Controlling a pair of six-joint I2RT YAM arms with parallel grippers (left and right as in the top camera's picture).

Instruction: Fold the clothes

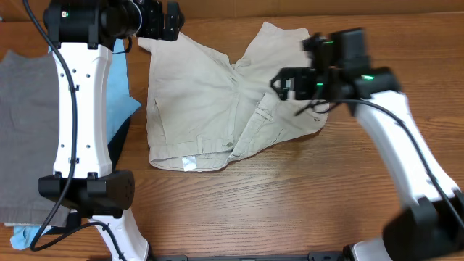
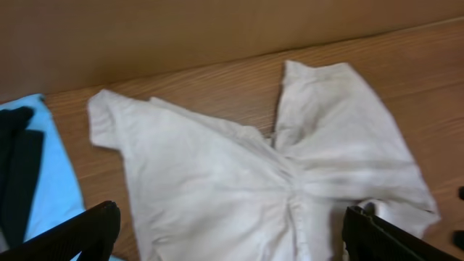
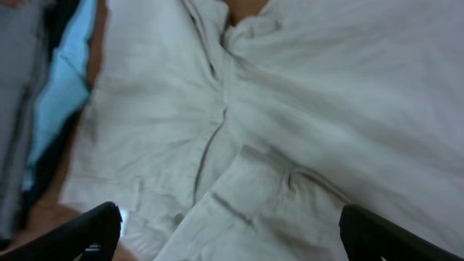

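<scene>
Beige khaki shorts lie rumpled on the wooden table, waistband with its white label toward the front and legs toward the back. My left gripper is open and empty above the shorts' back left corner. In the left wrist view its fingers spread wide over the shorts. My right gripper is open and empty above the shorts' right side. In the right wrist view its fingers straddle a folded part of the shorts.
A grey garment lies flat at the left. A light-blue garment and a black one lie between it and the shorts, partly behind my left arm. A cardboard wall backs the table.
</scene>
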